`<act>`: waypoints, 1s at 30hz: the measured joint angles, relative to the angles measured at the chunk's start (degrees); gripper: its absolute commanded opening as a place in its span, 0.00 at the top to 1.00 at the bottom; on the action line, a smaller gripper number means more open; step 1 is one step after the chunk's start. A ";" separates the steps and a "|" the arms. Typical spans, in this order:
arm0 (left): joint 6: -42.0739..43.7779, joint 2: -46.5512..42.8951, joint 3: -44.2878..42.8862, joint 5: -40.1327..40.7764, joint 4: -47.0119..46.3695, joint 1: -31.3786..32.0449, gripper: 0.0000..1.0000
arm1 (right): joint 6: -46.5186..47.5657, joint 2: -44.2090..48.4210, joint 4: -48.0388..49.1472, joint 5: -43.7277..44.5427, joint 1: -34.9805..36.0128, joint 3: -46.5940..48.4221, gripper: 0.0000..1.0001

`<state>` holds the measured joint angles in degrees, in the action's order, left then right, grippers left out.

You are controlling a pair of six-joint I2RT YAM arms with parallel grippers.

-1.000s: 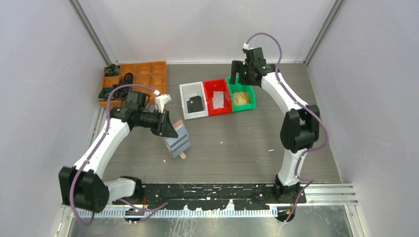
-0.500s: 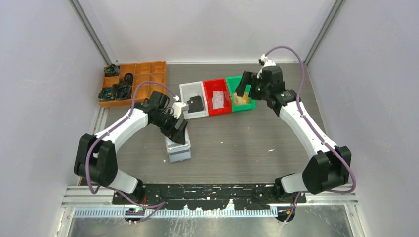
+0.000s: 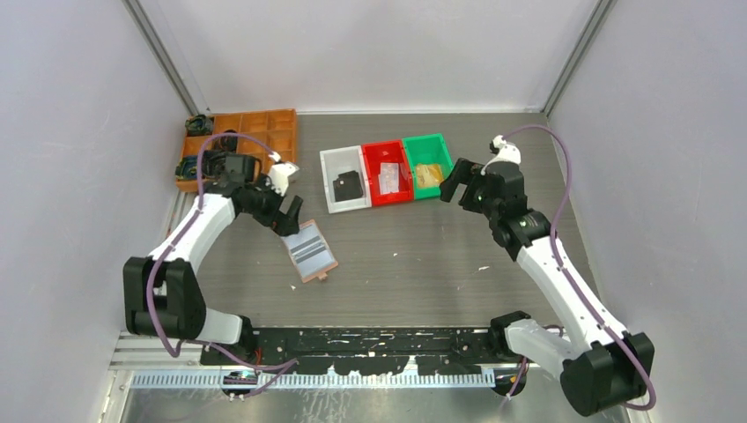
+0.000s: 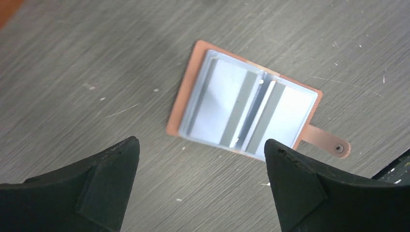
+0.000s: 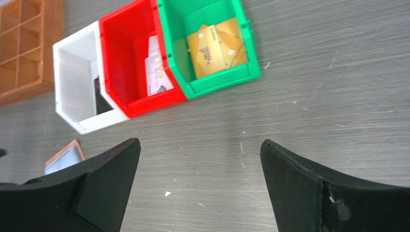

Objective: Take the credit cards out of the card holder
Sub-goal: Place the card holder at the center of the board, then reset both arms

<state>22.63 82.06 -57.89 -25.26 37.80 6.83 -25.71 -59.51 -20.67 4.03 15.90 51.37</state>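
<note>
While the left gripper [image 4: 200, 142] and right gripper [image 5: 199, 143] both gape wide and empty, one wooden compartment tray [image 3: 264, 132], three bins and one pink card holder [image 4: 246, 113] lie apart: the holder is unfolded under the left gripper, gold cards [image 5: 215, 43] are in the green bin [image 5: 193, 9], and whitish cards [image 5: 155, 67] are in the red bin [image 5: 121, 43]. The table [image 3: 423, 256] is scuffed grey, with pale walls [image 3: 370, 53].

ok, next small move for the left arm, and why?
Probably lift the left pincer clear: it hangs open over the card holder, which lies open with nothing poking out of its grey pockets. Yellowish cards lie in the green bin, a whitish card in the red bin; the right pincer is open, empty.
</note>
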 measured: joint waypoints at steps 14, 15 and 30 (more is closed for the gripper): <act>-16.00 -15.37 21.79 -2.91 -25.51 -15.50 0.00 | 4.79 9.60 23.06 33.14 -1.33 -27.45 0.01; -17.68 -15.34 24.39 -2.56 -28.55 -15.52 0.00 | 5.33 8.15 25.62 35.32 -2.08 -28.46 0.00; -28.98 1.01 40.39 7.10 -81.44 -15.52 0.00 | 13.62 -22.73 69.05 41.66 -7.58 -36.28 0.01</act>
<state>-6.35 83.07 -17.50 -18.15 -43.64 -8.69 -12.10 -82.24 48.38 45.69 8.32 15.09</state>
